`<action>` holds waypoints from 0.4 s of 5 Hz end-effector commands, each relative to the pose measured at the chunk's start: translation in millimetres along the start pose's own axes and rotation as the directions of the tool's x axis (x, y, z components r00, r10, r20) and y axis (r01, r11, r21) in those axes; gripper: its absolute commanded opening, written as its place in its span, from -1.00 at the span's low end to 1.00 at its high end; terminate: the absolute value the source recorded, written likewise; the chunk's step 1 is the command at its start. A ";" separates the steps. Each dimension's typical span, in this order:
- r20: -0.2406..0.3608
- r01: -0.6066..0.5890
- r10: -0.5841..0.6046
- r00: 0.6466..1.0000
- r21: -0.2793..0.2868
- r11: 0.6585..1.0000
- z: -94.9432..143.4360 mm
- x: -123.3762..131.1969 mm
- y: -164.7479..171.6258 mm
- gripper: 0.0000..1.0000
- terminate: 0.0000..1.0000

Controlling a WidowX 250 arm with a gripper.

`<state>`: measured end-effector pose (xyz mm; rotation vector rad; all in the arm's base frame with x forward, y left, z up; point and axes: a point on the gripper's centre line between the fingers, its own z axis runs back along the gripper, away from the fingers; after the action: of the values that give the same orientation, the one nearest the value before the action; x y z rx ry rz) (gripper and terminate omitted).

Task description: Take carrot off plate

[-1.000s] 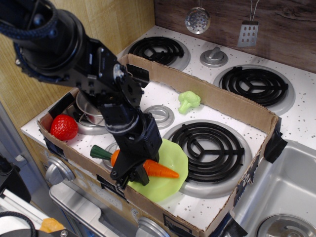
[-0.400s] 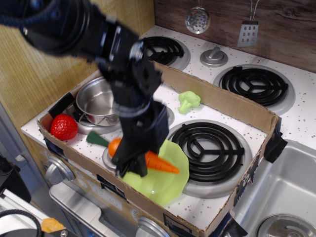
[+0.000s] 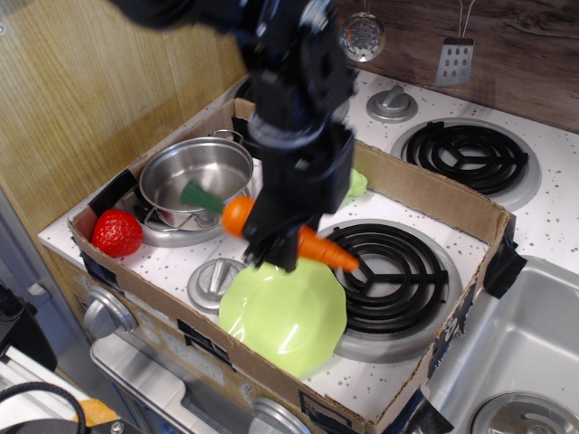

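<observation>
My gripper [image 3: 271, 242] is shut on the orange carrot [image 3: 318, 248] and holds it in the air above the far edge of the lime-green plate [image 3: 285, 316]. The carrot lies nearly level, its dark green stem [image 3: 201, 195] pointing left toward the pot and its tip over the front right burner. The middle of the carrot is hidden behind my fingers. The plate lies bare on the stove top near the front wall of the cardboard box.
A silver pot [image 3: 194, 176] stands at the left. A red strawberry [image 3: 117, 232] lies at the front left corner. The light green broccoli [image 3: 358, 183] is partly hidden behind my arm. Cardboard walls [image 3: 434, 194] ring the stove top. A sink [image 3: 520, 362] is at the right.
My gripper has lifted the carrot off the plate and carried it up and back to the right. The plate is now uncovered.
</observation>
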<state>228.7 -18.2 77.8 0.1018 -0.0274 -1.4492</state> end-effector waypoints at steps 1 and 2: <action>0.010 0.002 -0.003 1.000 0.075 0.997 6.9 31.3 55.0 -1.00 -1.00; 0.008 0.010 -0.011 1.000 0.111 0.994 4.1 47.3 89.3 -1.00 -1.00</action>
<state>316.5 -53.9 71.7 0.1563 -0.0700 -1.4427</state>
